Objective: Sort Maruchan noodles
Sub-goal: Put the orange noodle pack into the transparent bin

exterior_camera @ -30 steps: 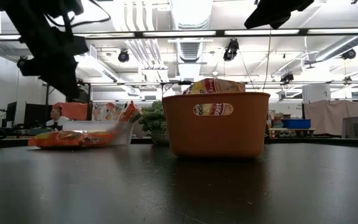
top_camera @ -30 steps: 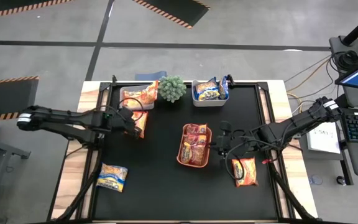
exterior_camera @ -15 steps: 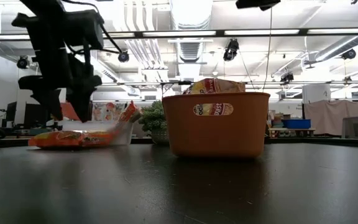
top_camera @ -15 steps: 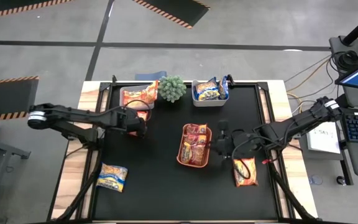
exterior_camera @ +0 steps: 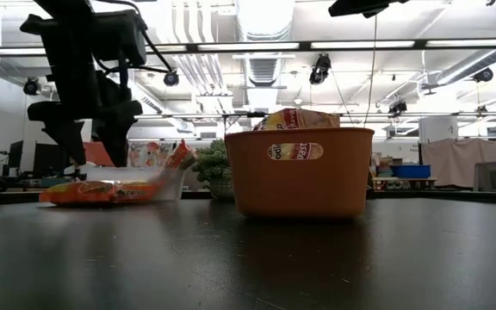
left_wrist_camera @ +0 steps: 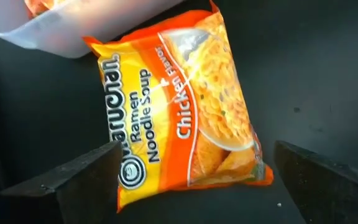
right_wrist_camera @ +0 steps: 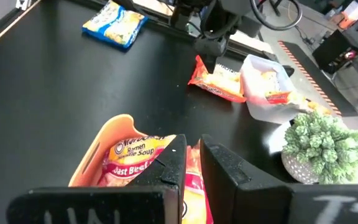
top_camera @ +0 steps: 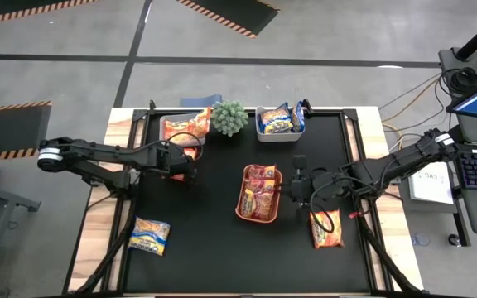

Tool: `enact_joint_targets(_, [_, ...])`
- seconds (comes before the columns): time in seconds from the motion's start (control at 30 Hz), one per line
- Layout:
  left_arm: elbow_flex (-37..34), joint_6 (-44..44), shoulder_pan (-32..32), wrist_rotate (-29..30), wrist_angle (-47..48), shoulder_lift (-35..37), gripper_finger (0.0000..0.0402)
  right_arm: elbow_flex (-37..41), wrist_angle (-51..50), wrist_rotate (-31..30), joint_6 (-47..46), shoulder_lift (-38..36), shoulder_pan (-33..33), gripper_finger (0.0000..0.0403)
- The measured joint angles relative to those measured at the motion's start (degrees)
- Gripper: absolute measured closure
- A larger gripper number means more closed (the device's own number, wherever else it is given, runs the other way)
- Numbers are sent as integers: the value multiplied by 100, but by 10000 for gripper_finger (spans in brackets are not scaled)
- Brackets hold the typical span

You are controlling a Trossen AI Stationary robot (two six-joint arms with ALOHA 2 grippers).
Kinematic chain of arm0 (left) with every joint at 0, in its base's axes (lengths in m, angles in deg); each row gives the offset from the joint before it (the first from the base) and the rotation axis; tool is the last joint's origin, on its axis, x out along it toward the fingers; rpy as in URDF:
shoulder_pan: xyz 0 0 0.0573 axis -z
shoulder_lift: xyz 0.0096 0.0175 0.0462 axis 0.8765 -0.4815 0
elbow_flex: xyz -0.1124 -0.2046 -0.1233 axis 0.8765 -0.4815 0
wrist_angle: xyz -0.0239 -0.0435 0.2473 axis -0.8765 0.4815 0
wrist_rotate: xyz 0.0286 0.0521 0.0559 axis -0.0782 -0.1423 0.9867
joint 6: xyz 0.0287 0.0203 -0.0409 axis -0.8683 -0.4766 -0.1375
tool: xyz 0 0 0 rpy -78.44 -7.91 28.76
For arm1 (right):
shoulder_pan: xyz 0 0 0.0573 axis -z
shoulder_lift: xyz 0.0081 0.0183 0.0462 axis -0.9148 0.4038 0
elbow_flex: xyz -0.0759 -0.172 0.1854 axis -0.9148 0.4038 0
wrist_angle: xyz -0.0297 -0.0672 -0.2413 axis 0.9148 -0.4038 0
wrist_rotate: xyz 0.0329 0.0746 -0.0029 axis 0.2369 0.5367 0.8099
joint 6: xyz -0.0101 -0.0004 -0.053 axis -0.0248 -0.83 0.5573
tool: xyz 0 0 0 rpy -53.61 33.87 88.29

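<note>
**A:** What sits on the table, seen from above?

**B:** A black table (top_camera: 222, 240) fills the middle of the frame. At its centre is an orange tray (top_camera: 248, 208) holding dark red noodle packets (top_camera: 260, 194). Along the top edge, from left to right, are a clear bin (top_camera: 166, 124) with orange packets in it, a small green plant (top_camera: 229, 117), and a second bin (top_camera: 261, 131) holding yellow-and-blue packets (top_camera: 280, 118). A loose yellow-and-blue packet (top_camera: 151, 236) lies in the lower left, and a loose orange packet (top_camera: 327, 228) lies in the lower right, just right of the tray.

**A:** Where is the left gripper?

**B:** The left gripper (top_camera: 184, 170) reaches in from the left of the frame and hovers over an orange chicken packet (left_wrist_camera: 179, 102) lying flat on the table, just below the clear bin. Its own camera shows the two fingers (left_wrist_camera: 82, 177) spread wide to either side of the packet, with nothing held.

**A:** And the right gripper?

**B:** The right gripper (top_camera: 293, 184) comes in from the right and sits at the tray's right edge, above the dark red packets. In its own camera the fingers (right_wrist_camera: 229, 168) stand close together with a narrow gap, directly over the packets. I cannot tell whether they are gripping one.
</note>
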Motion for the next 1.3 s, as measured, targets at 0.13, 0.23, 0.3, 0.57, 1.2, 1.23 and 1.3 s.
enact_joint_targets(0.13, [7, -34, -5, 205, 62, -13, 2, 0, 2, 0, -24, 0, 0, 365])
enact_joint_targets(0.23, [60, -63, -9, 325, 28, -10, 2, 0, 4, 0, -39, 0, 0, 365])
enact_joint_targets(0.3, [115, -43, 0, 164, -97, -19, 2, 0, 5, 0, -27, 0, 0, 365])
enact_joint_targets(0.57, [98, -237, -70, 506, -392, -548, 2, 0, 22, 2, 50, 0, 0, 365])
enact_joint_targets(1.2, [109, -507, -176, 762, -703, -1981, 64, 0, -7, 2, 52, 0, 0, 365])
enact_joint_targets(1.23, [111, -549, -171, 770, -700, -1985, 77, 0, -7, 4, 53, 0, 0, 365])
enact_joint_targets(1.3, [107, -606, -164, 785, -688, -1968, 101, 0, -10, 4, 53, 0, 0, 365])
